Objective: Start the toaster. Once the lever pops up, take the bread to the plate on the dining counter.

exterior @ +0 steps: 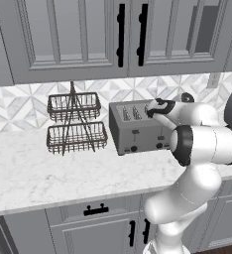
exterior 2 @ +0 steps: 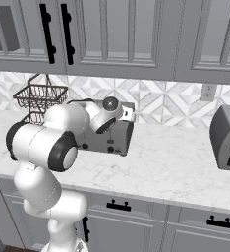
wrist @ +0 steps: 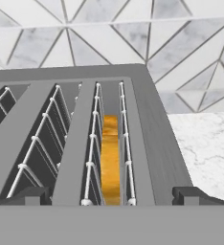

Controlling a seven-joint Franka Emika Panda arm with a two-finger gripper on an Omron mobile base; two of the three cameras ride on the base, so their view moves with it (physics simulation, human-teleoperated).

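The grey four-slot toaster (exterior: 133,130) stands on the marble worktop against the tiled wall, also seen from above as the toaster (wrist: 147,124) in the hand view. A golden-brown edge of the bread (wrist: 110,158) sits low in the rightmost slot, between the wire guides. My gripper (wrist: 111,196) hovers just above the toaster's top, open, its two dark fingertips straddling that slot with nothing between them. From the left base view the gripper (exterior: 153,110) hangs over the toaster's right end. The plate and the dining counter are out of view.
A two-tier wire basket rack (exterior: 76,124) stands left of the toaster. A grey boxy appliance (exterior 2: 227,138) sits at the far right of the worktop (exterior: 48,168). Upper cabinets with black handles (exterior: 121,34) hang overhead. A wall outlet (exterior 2: 208,91) is on the backsplash.
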